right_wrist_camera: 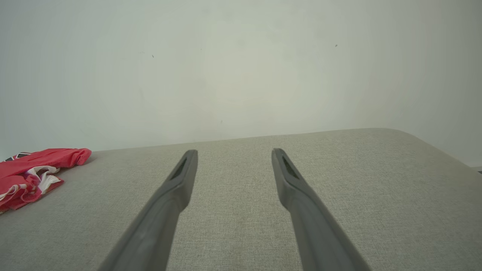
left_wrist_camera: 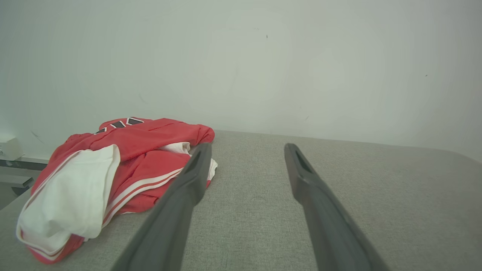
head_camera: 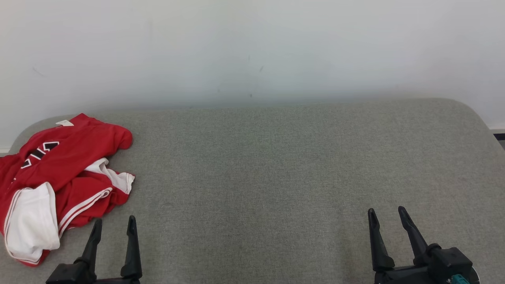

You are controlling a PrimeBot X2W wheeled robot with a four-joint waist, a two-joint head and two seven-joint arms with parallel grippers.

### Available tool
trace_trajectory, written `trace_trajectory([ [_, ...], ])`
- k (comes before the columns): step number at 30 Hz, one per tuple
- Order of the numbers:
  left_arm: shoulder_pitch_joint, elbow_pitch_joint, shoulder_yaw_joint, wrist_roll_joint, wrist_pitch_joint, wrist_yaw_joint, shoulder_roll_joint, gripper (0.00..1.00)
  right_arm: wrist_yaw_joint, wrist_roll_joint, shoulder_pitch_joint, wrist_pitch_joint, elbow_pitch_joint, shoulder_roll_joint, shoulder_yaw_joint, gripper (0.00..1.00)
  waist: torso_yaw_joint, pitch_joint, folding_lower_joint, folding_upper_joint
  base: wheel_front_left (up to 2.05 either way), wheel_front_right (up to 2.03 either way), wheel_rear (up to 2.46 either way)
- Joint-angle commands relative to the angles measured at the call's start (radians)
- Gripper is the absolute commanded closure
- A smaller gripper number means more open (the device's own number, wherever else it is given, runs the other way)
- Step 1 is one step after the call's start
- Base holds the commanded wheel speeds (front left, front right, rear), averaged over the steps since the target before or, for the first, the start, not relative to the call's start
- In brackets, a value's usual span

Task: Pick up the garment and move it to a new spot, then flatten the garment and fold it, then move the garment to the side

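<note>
A: Head view first. Where is the crumpled red-and-white fabric garment [head_camera: 59, 173]?
B: Far out at 9 o'clock on the flat grey woven-fabric surface [head_camera: 276, 165], bunched in a heap near the surface's rounded back corner. White lining is turned out at its 7 o'clock end, and there is black lettering edged in white towards 11 o'clock. One side runs off the picture.
A: And the left gripper [head_camera: 114, 219]?
B: At 7 o'clock, two long dark fingers spread apart, nothing between them. The tips are just beside the garment's near hem; they do not touch it. In the left wrist view the heap sits at 9 o'clock, its hem partly behind one finger.
A: The right gripper [head_camera: 386, 210]?
B: At 5 o'clock, fingers parted wide and empty, over bare surface, well apart from the garment. Its wrist view puts the garment at 9 o'clock, at the picture's edge.
A: Backdrop?
B: Plain pale wall [head_camera: 252, 47] at 12 o'clock, with a few small dark marks.
</note>
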Motion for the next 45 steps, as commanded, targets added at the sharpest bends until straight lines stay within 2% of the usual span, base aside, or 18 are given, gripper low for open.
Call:
trace_trajectory([
  [1, 0.003, -0.004, -0.001, -0.009, -0.001, 0.005, -0.002, 0.0, 0.003, 0.004, 0.006, -0.002, 0.002, -0.002, 0.0, 0.0, 0.001, 0.0, 0.0, 0.0, 0.0, 0.0, 0.0],
  [9, 0.012, -0.01, -0.007, -0.016, 0.005, 0.012, 0.001, 0.0, 0.003, 0.004, 0.01, -0.001, 0.002, -0.002, 0.001, 0.0, 0.008, 0.001, 0.0, 0.0, 0.0, 0.0, 0.0],
  [15, 0.008, -0.012, -0.011, -0.014, 0.015, 0.018, 0.006, 0.0, 0.003, 0.007, 0.016, 0.0, 0.001, -0.002, 0.001, 0.0, 0.045, 0.002, 0.0, 0.0, 0.0, 0.0, 0.0],
  [35, 0.012, -0.012, 0.02, -0.018, 0.03, 0.048, 0.062, 0.0, 0.003, 0.027, 0.017, -0.004, 0.019, -0.002, 0.014, 0.0, 0.342, 0.008, 0.0, 0.0, 0.0, 0.0, 0.0],
  [45, 0.033, -0.03, 0.033, -0.021, 0.028, 0.071, 0.073, 0.0, 0.003, 0.03, 0.011, -0.006, 0.029, -0.002, 0.032, 0.0, 0.452, 0.008, 0.0, 0.0, 0.0, 0.0, 0.0],
])
